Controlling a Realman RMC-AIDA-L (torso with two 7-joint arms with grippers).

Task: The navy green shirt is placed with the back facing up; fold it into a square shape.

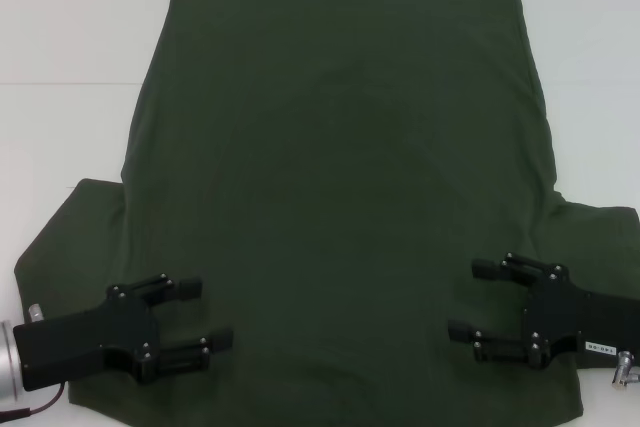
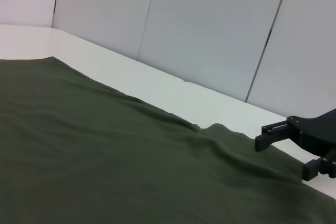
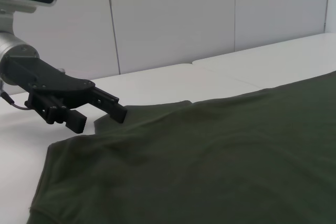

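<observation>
Head view: white table (image 1: 60,27) fills the frame, navy green shirt (image 1: 340,177) spread flat across most of it, plain back up, no lettering visible. Hem sits along the upper edge of the frame, shoulders and collar end at the bottom edge, one sleeve sticking out lower left, the other lower right. Nothing folded yet, so the task looks to be at its start.

Left gripper (image 1: 195,319) in the lower left, over the shoulder area, fingers spread wide, nothing held. Right gripper (image 1: 478,299) in the lower right, mirror position, also spread wide and empty. Both point inward toward the shirt's middle. Neither touches the cloth; both hover above it.

Right wrist view shows the left gripper (image 3: 97,113) near the sleeve edge, with mild wrinkles in the fabric.

Handling guess: soft, limp, light cotton, will sag and bunch, not slippery, not fragile. Much bigger than the grippers, so pinch at edges: likely sleeve or shoulder seam on each side, lift both evenly and carry inward to avoid dragging the rest.
</observation>
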